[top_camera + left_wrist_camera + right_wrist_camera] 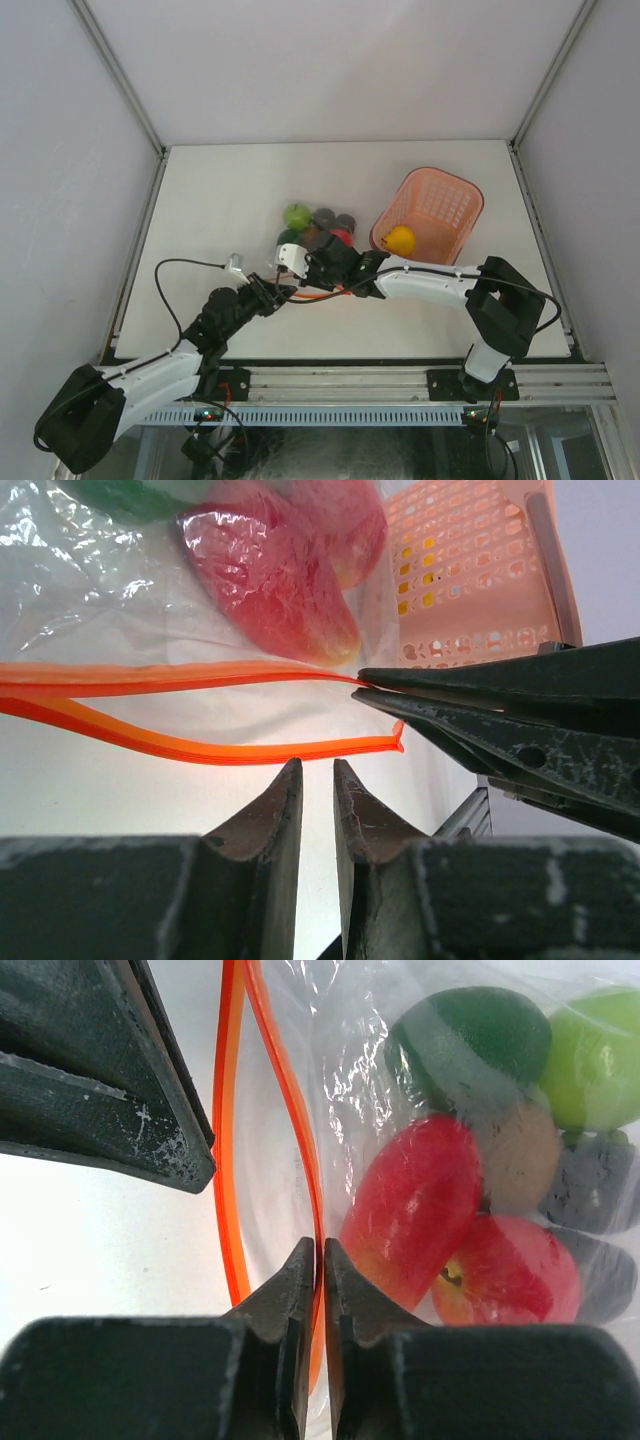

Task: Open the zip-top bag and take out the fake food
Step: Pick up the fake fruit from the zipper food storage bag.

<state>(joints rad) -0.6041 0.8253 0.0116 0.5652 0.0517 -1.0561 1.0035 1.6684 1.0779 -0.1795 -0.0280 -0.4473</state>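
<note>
**A:** where's the bag (318, 232) at?

**B:** mid-table (230, 190), just left of the basket (445, 205) by the far right corner. food (415, 1205) inside, and the zip (300, 1130) is parted at this end.

**A:** grippers?

**B:** the right gripper (318, 1250) is pinched tight on the far zip strip. the left gripper (317, 770) has a slim gap with nothing in it, near strip right at its tips.

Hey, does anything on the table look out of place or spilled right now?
Nothing spilled or damaged. Only oddity: one yellow fake fruit lies alone in the pink basket, while the other pieces sit inside the zip-top bag.
</note>
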